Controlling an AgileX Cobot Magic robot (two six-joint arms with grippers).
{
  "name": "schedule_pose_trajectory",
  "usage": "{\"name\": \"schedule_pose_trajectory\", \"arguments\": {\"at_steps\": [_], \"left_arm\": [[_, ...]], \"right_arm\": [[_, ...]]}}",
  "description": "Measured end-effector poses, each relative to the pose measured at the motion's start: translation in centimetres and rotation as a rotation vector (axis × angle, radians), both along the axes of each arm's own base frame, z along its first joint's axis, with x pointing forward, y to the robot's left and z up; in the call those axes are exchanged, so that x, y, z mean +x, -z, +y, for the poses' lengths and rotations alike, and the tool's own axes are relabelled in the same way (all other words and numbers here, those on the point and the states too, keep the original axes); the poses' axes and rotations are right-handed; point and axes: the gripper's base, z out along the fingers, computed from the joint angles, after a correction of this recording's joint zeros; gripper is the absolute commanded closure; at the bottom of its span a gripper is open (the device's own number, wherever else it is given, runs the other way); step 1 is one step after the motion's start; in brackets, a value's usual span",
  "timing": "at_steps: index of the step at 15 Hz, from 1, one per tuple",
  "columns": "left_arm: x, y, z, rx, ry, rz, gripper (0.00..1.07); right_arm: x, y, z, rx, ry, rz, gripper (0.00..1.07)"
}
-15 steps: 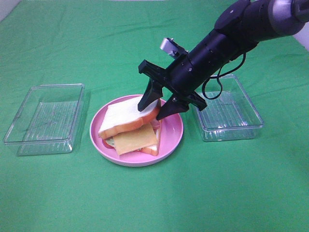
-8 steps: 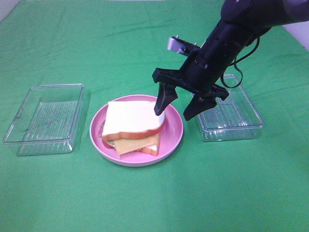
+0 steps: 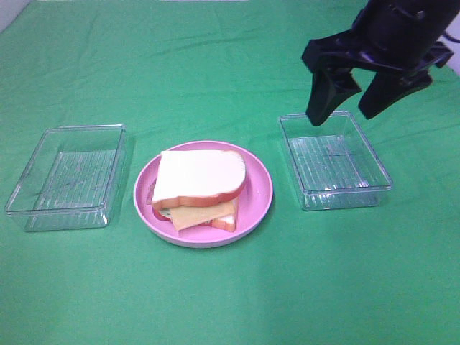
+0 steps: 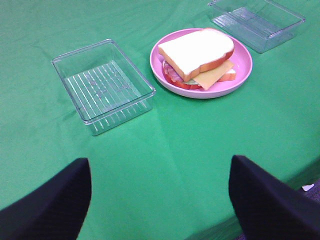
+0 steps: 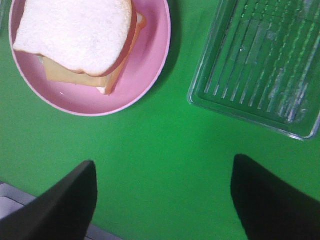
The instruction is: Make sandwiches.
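The right gripper (image 3: 347,113) has let go of the top slice of bread and pulled up and away. A second ago its fingers were down on the sandwich at the 2 o'clock edge of the pink plate (image 3: 259,188); now it hangs high over the clear tray (image 3: 336,162) at 3 o'clock of the plate, jaws spread wide and empty. The top slice has settled flat since then and squared up over the layers beneath it.

The sandwich (image 3: 198,188) sits on the plate near the middle of the green cloth (image 3: 230,302), touched by nothing. With bread on top and both trays empty, I judge the stack finished, or very nearly so.

The left gripper (image 4: 160,200) is out of the high view altogether. Its own camera shows two dark fingers set far apart with only cloth between them, so it is open and holds nothing. It is well back from the plate, with the other clear tray (image 3: 68,176) lying at 9 o'clock of the plate.

Most of the filling is hidden under the top slice. A corner of yellow cheese (image 3: 188,215) pokes out at 6 o'clock, along with a sliver of red and a hint of pale green at 8 o'clock; the bottom slice shows only as a crust edge. The right arm itself is cut off by the frame.
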Motion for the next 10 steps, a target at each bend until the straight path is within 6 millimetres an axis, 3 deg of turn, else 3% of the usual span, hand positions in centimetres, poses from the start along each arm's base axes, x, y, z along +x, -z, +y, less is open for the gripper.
{"name": "schedule_pose_trajectory", "arguments": {"at_steps": [2,4,6,8,10], "left_arm": [[0.0,0.0,0.0,0.000,0.000,0.000,0.33],[0.0,0.0,0.0,0.000,0.000,0.000,0.33],[0.0,0.0,0.0,0.000,0.000,0.000,0.33],[0.0,0.0,0.0,0.000,0.000,0.000,0.33],[0.0,0.0,0.0,0.000,0.000,0.000,0.33]], "right_arm": [[-3.4,-2.0,-1.6,0.012,-0.002,-0.064,0.37],[-8.3,-2.7,-3.7,0.025,-0.002,-0.114,0.37],[-11.2,-2.1,-4.9,0.028,-0.002,-0.125,0.37],[-15.7,-0.5,-6.8,0.038,-0.002,-0.149,0.37],[-18.3,0.8,-8.0,0.038,-0.003,-0.179,0.37]]}}
